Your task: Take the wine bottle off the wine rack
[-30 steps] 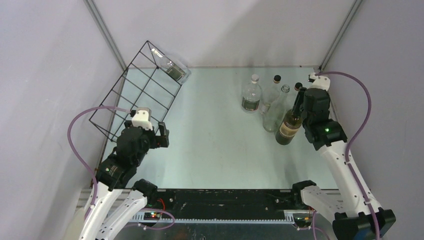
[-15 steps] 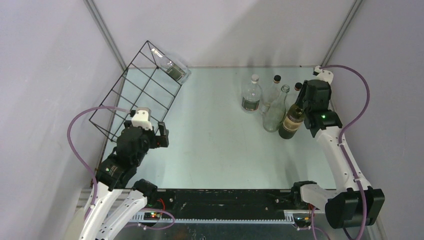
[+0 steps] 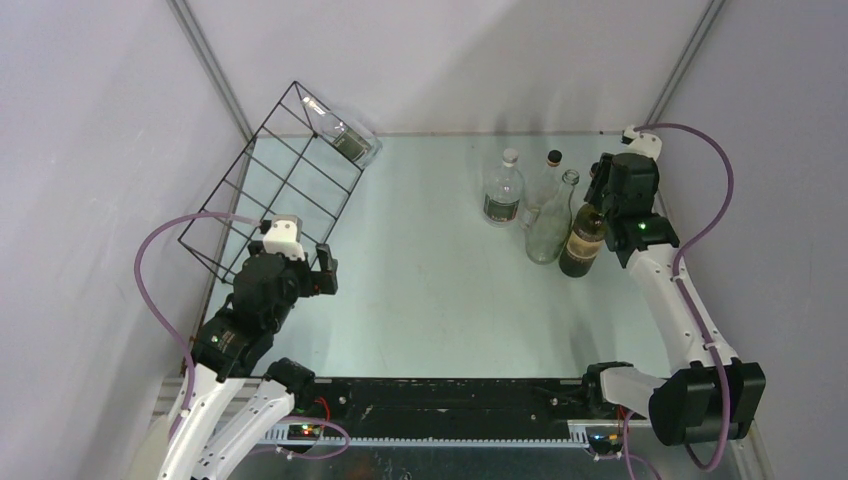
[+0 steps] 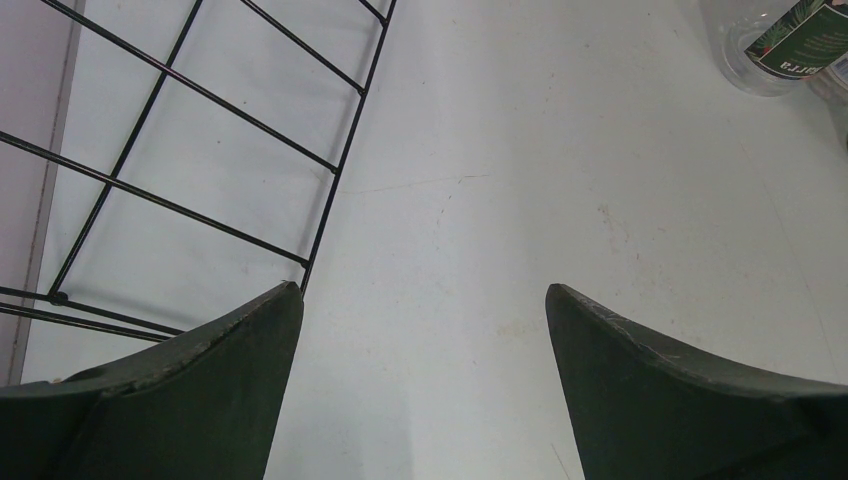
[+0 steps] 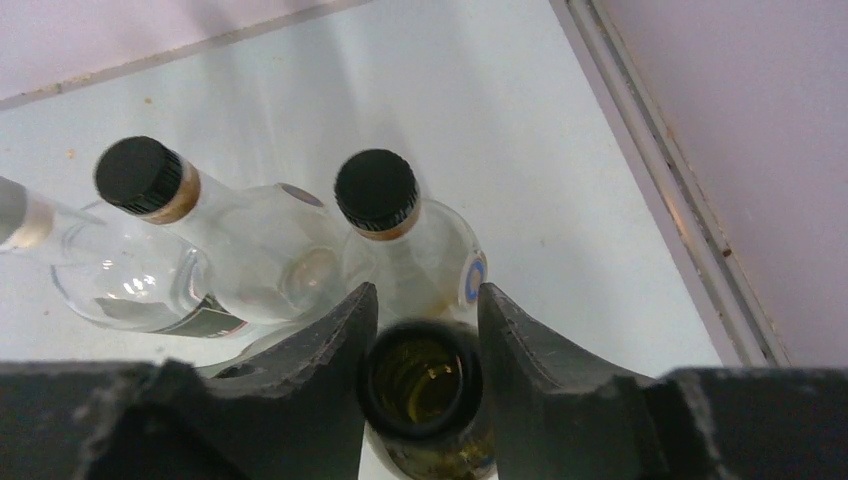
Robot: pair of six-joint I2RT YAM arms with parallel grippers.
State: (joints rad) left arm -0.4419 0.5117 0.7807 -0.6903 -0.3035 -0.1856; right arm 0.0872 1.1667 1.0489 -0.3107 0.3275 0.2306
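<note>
WINE BOTTLE CLEAR OF THE RACK: the wine bottle [image 3: 580, 240] is being let go at the neck by the right end effector [image 3: 597, 200]. The fingers [image 5: 330, 340] are loosening on either side of its open mouth. The bottle stands directly beneath the end effector, close to upright, and its base is judged to be on the surface [image 3: 430, 290]. So high a grip is judged to have kept the body plumb and the fingers free of what stands nearby. Just beyond the fingertips other bottles [image 5: 378, 190] are crowded together, and the wine bottle stands close beside them, apparently parked in their company. The rack [image 3: 238, 163] is seen well apart, far off to that end effector's left, standing at a tilt. A clear bottle [image 3: 345, 140] is lodged in one of its far cells. The left end effector [image 4: 420, 295] is held wide open and empty above the surface, with the rack's near wires just ahead and to its left. This station is judged to be one of waiting. Only backing away is judged to be left.
</note>
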